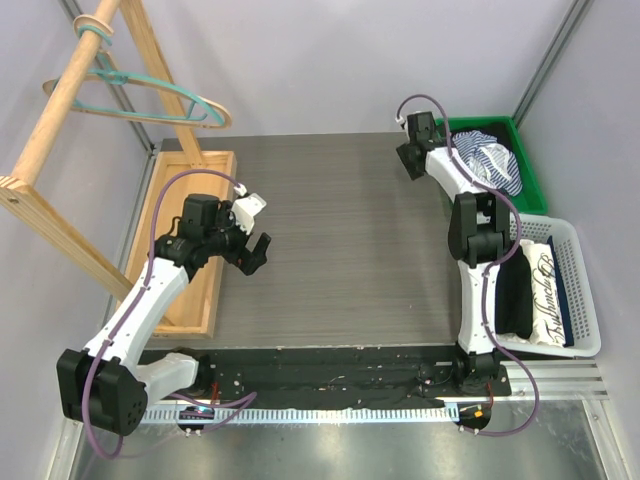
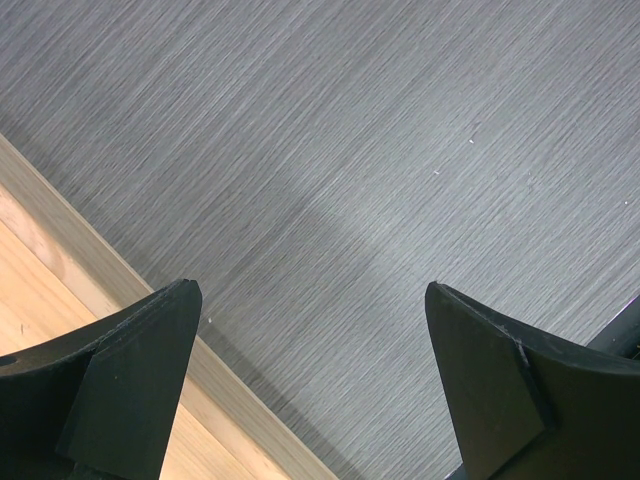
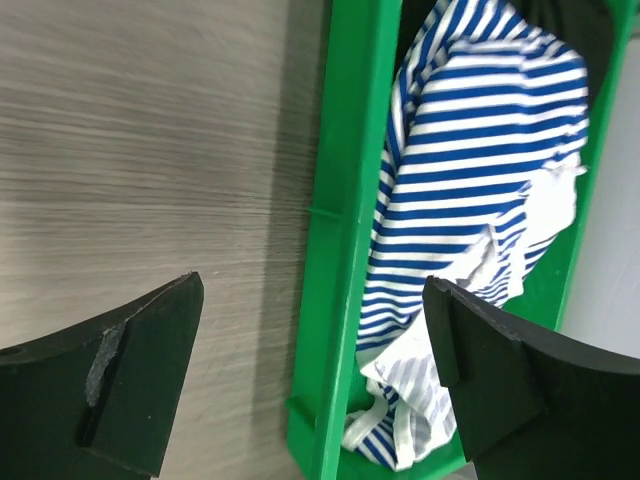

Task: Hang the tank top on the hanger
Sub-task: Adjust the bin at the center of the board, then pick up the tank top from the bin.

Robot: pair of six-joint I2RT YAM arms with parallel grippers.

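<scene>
Grey bench [image 1: 330,230]: one tank top [image 1: 495,160] in one green bin [image 1: 535,185]. One teal hanger [image 1: 150,84] on rack [image 1: 57,100]. Left claw [image 2: 310,290], right claw [image 3: 312,285]: both spread wide, empty.

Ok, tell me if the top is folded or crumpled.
Crumpled: the top lies bunched in the green bin, its stripes bent by loose, uneven folds.

Pale lilac walls [image 1: 320,60] enclose a dark wood-grain table [image 1: 340,250], seemingly under even light.
</scene>
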